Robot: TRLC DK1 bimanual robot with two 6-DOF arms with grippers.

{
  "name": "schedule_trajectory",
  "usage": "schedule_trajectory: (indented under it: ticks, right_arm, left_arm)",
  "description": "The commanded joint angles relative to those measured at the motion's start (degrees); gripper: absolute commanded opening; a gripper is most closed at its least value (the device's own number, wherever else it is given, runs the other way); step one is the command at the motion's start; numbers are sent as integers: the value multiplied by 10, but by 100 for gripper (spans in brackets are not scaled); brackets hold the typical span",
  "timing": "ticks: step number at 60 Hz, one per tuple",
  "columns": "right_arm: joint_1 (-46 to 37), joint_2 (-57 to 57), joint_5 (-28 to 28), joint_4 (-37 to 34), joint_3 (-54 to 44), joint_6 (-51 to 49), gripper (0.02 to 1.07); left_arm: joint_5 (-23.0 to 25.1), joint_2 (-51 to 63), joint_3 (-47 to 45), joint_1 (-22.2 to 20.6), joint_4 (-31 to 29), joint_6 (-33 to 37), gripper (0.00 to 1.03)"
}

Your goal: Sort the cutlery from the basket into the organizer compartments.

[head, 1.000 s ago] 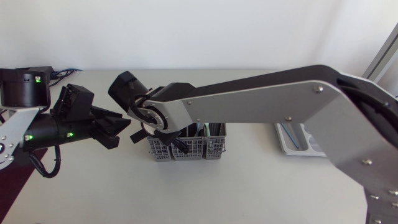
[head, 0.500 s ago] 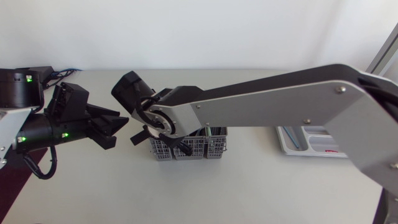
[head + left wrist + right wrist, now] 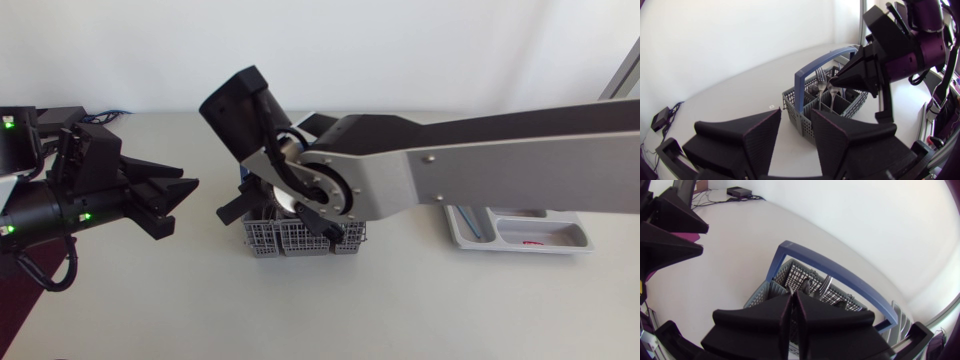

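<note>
Basket (image 3: 295, 240) mid-table, organizer (image 3: 470, 243) to its right, left hand (image 3: 183, 205) to its left

Two arms: left arm (image 3: 40, 210), right arm (image 3: 480, 165). Two grippers, two fingers each: left gripper (image 3: 796, 114), right gripper (image 3: 836, 82). One basket (image 3: 300, 240), grey, with one blue handle (image 3: 801, 87) and three cells across its front. One organizer (image 3: 520, 232) (compartment count hidden by the right arm). Cutlery: one silver utensil (image 3: 832, 97) pinched in the right gripper, one fork (image 3: 821, 76) showing tines in the basket; the other pieces are too crowded to count.

The right arm (image 3: 420, 185) hangs over the grey basket (image 3: 290, 240), left hand (image 3: 186, 206) nearby.
</note>
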Motion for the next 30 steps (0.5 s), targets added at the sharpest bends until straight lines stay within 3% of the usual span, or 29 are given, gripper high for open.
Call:
schedule_trajectory:
  ticks: [1, 16, 30]
  right_arm:
    - [6, -41, -9, 16, -25, -28, 8]
    - [6, -143, -72, 36, -72, -84, 8]
    - [1, -233, -114, 47, -128, -133, 8]
  left_arm:
    - [11, -13, -13, -4, -6, 12, 43]
    - [78, -1, 21, 6, -30, 12, 43]
    - [85, 1, 43, -18, -57, 8, 43]
